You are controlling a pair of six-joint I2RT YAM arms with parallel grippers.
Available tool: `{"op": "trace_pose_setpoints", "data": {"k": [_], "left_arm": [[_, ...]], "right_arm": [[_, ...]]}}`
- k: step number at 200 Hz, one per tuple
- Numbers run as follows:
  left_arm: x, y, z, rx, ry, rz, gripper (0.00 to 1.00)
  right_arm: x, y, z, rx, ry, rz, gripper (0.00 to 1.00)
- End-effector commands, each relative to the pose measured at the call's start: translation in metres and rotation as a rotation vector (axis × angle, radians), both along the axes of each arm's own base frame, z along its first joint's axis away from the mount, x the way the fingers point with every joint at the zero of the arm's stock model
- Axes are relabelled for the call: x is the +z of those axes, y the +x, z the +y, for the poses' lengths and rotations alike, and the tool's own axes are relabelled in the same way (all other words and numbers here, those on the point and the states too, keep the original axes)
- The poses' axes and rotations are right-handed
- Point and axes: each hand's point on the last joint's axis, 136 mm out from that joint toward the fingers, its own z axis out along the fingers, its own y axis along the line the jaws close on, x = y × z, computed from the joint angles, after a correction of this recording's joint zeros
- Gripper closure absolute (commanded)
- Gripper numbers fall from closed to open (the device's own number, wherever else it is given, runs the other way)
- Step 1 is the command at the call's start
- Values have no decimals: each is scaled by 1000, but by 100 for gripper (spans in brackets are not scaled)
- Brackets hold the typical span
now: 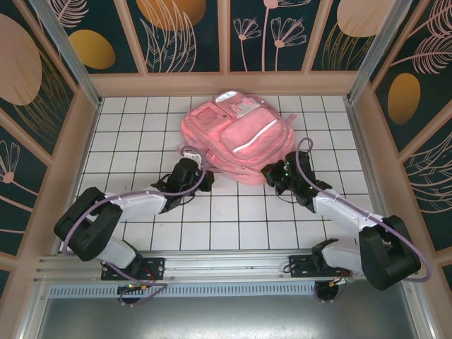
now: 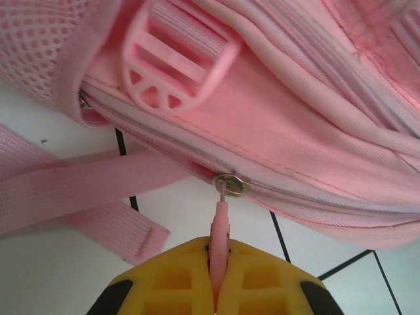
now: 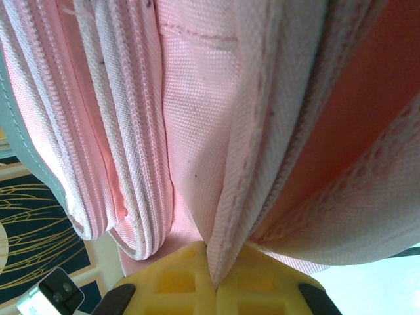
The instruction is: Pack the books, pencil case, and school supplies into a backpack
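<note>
The pink backpack (image 1: 236, 134) lies front side up at the middle back of the white gridded table. At its near left edge my left gripper (image 1: 201, 178) is shut on the pink zipper pull (image 2: 220, 226), which hangs from a metal slider (image 2: 231, 184) on the zip line. The yellow fingers (image 2: 177, 279) pinch the pull between them. At the backpack's near right corner my right gripper (image 1: 274, 174) is shut on a fold of the backpack's fabric edge (image 3: 230, 223), squeezed between its yellow fingers (image 3: 172, 279). Books, pencil case and school supplies are out of view.
A pink strap (image 2: 72, 190) and a plastic buckle (image 2: 174, 59) lie next to the zip on the left. Wooden walls with dark floral panels (image 1: 63, 120) enclose the table on three sides. An aluminium rail (image 1: 226, 265) runs along the near edge by the arm bases.
</note>
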Motion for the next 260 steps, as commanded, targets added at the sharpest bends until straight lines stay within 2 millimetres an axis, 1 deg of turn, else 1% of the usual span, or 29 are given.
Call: {"op": "trace_pose_setpoints", "data": {"k": [1,36,70,97,116,132,149,175,184,196,213,220,228,244,253,260], "left_arm": [[-10,24,27,144,11,9,100],[-18,39,31,187,2,38,100],[-18,43,29,188,0,37,100],[-18,48,32,206,14,38,100],[-21,49,35,207,33,42,100],[-28,49,45,233,61,55,98],[-30,51,54,266,41,71,94],[-20,50,46,220,-8,50,90],[-12,49,39,183,-38,33,85],[-2,46,34,152,-66,20,75],[16,40,31,119,-94,-7,51],[24,37,30,106,-103,-15,43],[38,33,29,83,-122,-33,37],[69,24,31,68,-157,-80,28],[86,20,37,80,-155,-109,23],[98,18,45,105,-141,-130,17]], "right_arm": [[-8,-1,-20,-48,-47,3,100],[-7,-2,-22,-51,-41,-2,100],[-6,-2,-17,-24,-35,-4,100],[-10,-3,-15,-18,-33,5,100],[-7,-2,-16,-20,-38,-2,100],[-6,-2,-18,-21,-51,-3,100],[-6,-2,-17,-16,-54,0,100],[-5,-1,-13,-3,-49,0,100],[-5,0,-12,2,-49,-1,100],[-5,0,-10,11,-56,2,100],[-7,0,-9,18,-61,6,100],[-8,0,-8,23,-62,8,100],[-8,0,-7,25,-63,9,100],[-8,-1,-1,48,-65,9,100],[-9,-1,3,66,-70,13,100],[-10,-2,8,83,-74,15,100]]}}
